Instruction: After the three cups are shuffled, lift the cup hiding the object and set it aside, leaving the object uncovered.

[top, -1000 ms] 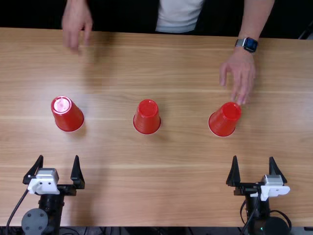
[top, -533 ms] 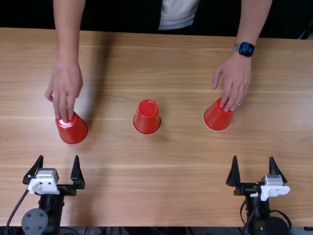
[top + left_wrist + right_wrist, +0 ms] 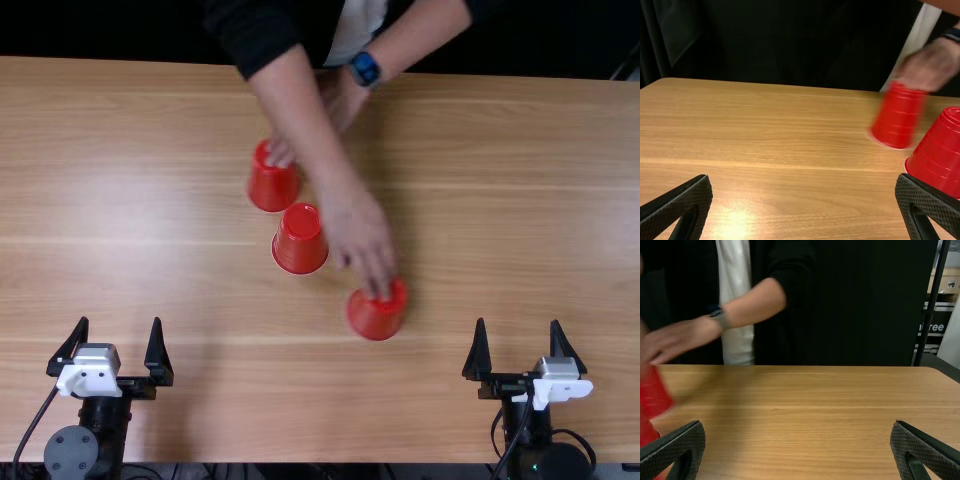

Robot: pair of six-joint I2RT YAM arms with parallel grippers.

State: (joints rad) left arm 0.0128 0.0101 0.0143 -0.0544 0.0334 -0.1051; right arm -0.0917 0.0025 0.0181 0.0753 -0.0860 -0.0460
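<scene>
Three red cups on the table (image 3: 500,200): near cup (image 3: 377,315) under a person's hand (image 3: 362,245), far cup (image 3: 272,188) under the other hand (image 3: 337,98), middle cup (image 3: 300,240) alone. Thin plastic, v. light, crushable (we'd pinch sidewalls gently). Left fingers (image 3: 155,350) & right fingers (image 3: 479,355) spread wide, empty.

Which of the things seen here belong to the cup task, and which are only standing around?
Belong to the job:
far red cup, middle red cup, near red cup; the person's one hand on the far cup, other hand on the near cup; left tool, right tool, both open.

Just there:
wristwatch; metal stand in the room behind.
</scene>
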